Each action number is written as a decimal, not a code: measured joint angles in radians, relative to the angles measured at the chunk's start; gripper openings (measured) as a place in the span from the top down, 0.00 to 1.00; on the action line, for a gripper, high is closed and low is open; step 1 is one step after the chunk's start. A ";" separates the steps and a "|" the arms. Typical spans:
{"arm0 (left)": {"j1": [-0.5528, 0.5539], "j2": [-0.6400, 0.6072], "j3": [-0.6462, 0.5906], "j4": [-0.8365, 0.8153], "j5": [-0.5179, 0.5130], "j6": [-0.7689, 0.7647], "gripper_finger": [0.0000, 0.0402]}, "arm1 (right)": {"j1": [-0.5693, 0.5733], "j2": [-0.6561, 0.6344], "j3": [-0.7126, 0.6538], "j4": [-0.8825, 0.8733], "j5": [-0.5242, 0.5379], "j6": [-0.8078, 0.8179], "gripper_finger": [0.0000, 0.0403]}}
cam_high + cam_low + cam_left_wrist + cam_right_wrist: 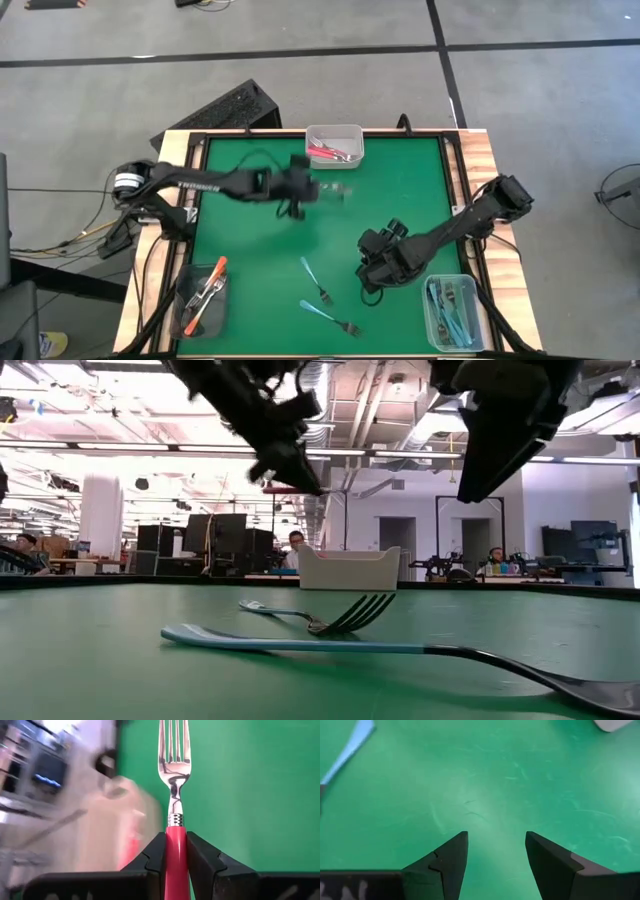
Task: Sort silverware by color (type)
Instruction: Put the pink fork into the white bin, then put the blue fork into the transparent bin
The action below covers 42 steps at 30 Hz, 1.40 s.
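In the left wrist view a fork (174, 780) with silver tines and a pink-red handle sticks out from my left gripper (175, 842), which is shut on it. That gripper (316, 190) hangs over the green mat just in front of the far tub (335, 145), which holds pink-red forks. Two teal-handled forks (317, 280) (330, 317) lie flat on the mat near the front. My right gripper (372, 268) stands open above bare mat to their right. A teal handle (350, 747) shows ahead of its fingers (452, 855). My left gripper pinches the fork's pink-red handle (175, 832) just behind the metal collar, between its two fingers (156, 852). The fingers slant down and lie along the fork, whose tines point on past the fingertips. The fork is lifted clear of the mat.
A tub (203, 298) with orange-handled forks stands at the near left corner. One (455, 310) with teal forks stands at the near right. Black rails (480, 180) frame the mat. Bare mat lies between the two arms and the far tub.
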 joint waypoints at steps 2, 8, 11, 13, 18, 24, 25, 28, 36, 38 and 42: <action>0.091 0.012 0.002 0.077 0.067 0.085 0.90 | -0.011 0.000 0.000 -0.013 0.002 0.000 0.45; 0.296 0.114 0.082 0.123 0.169 0.191 0.90 | -0.022 0.000 0.000 -0.017 0.032 0.000 0.45; 0.352 0.187 0.150 0.111 0.171 0.204 0.90 | -0.026 0.000 0.000 -0.010 0.057 0.000 0.45; 0.375 0.235 0.199 0.098 0.171 0.210 0.90 | -0.032 0.000 0.000 -0.005 0.060 0.001 0.45; 0.393 0.319 0.322 -0.025 0.173 0.177 0.84 | -0.035 0.000 0.000 0.035 0.061 0.001 0.45; 0.383 0.320 0.364 -0.106 0.167 0.094 0.64 | -0.024 0.000 0.000 0.085 0.058 0.027 0.45; 0.382 0.310 0.364 -0.125 0.158 0.068 0.61 | -0.022 0.000 0.000 0.089 0.057 0.033 0.45; 0.375 0.265 0.364 -0.188 0.158 -0.020 0.54 | -0.005 0.000 0.000 0.100 0.055 0.071 0.45; 0.264 0.061 0.144 -0.223 0.374 -0.218 0.56 | 0.059 0.040 0.000 0.355 0.011 0.021 0.45; 0.199 -0.008 0.051 -0.161 0.374 -0.248 0.58 | 0.072 0.066 0.000 0.449 -0.007 -0.028 0.45; 0.024 -0.149 -0.126 -0.040 0.341 -0.321 0.62 | 0.077 0.140 0.000 0.645 -0.026 -0.118 0.45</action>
